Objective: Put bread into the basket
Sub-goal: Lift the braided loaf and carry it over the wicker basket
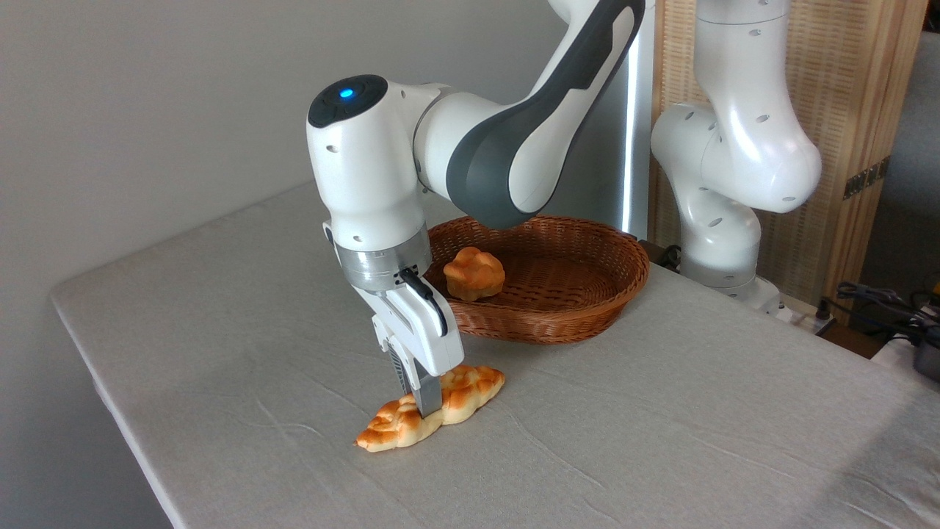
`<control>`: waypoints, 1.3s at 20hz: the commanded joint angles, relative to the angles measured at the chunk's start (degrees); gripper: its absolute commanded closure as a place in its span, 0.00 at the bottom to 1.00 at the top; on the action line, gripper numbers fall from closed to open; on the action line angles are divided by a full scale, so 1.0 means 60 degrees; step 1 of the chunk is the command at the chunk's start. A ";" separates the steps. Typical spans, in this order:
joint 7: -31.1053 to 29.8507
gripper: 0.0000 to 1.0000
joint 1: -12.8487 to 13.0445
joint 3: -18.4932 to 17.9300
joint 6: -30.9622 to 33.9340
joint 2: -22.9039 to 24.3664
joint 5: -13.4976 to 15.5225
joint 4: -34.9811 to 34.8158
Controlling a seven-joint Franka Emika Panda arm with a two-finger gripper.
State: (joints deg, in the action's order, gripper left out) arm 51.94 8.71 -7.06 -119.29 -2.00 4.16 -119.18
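- bread [470, 393] lies flat on the desk [661, 411], in front of the basket and apart from it, long axis running from lower left to upper right.
- its top is golden-brown and braided, its sides pale; both pointed ends show, one on each side of the gripper.
- basket [587, 308] sits further back on the desk, oval, woven, reddish-brown, with a thick braided rim.
- inside the basket, at its left part, rests one small round knotted bun [474, 273], orange-brown; the rest of the basket floor that shows is bare weave.
- gripper [424, 400] points down over the middle of the bread, with the near finger in front of the loaf and its tip down at the loaf's side.
- the jaws straddle the loaf across its width, and both are pressed onto the bread.
- arm [485, 147] reaches in from the upper right, bends at a grey-and-white joint, and its last white link hangs nearly upright, tilted a little, above the bread.
- a blue light glows on the dark cap atop that link.
- the arm's base stands at the desk's far right edge, behind the basket.
- a pale cloth with light creases covers the desk.
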 commanded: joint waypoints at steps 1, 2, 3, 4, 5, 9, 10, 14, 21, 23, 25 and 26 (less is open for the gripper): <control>0.0133 1.00 0.0101 0.0048 -0.0188 0.0055 0.0141 0.0437; 0.0104 1.00 0.0101 0.0077 -0.0144 0.0114 0.0141 0.0585; 0.0075 1.00 0.0101 0.0252 0.0031 0.0346 0.0156 0.0819; 0.0060 1.00 0.0101 0.0268 0.0526 0.0552 0.0170 0.1038; 0.0074 1.00 0.0116 0.0254 0.1183 0.0844 0.0112 0.1215; 0.0074 1.00 0.0349 0.0122 0.2886 0.2061 0.0053 0.1334; 0.0074 1.00 0.0568 -0.0110 0.3687 0.2425 0.0039 0.1305; 0.0074 1.00 0.1636 -0.0391 0.5713 0.3948 -0.0605 0.0400; 0.0118 0.82 0.3571 -0.0874 0.5585 0.5007 -0.1834 -0.2062; 0.0118 0.66 0.3617 -0.1107 0.5585 0.5021 -0.2157 -0.2458; 0.0060 0.49 0.3617 -0.1342 0.5526 0.5007 -0.2159 -0.2519; 0.0045 0.38 0.3632 -0.1416 0.5497 0.4992 -0.2144 -0.2519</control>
State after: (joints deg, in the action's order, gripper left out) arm 51.90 29.37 -12.37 -84.90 27.07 -7.44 -132.88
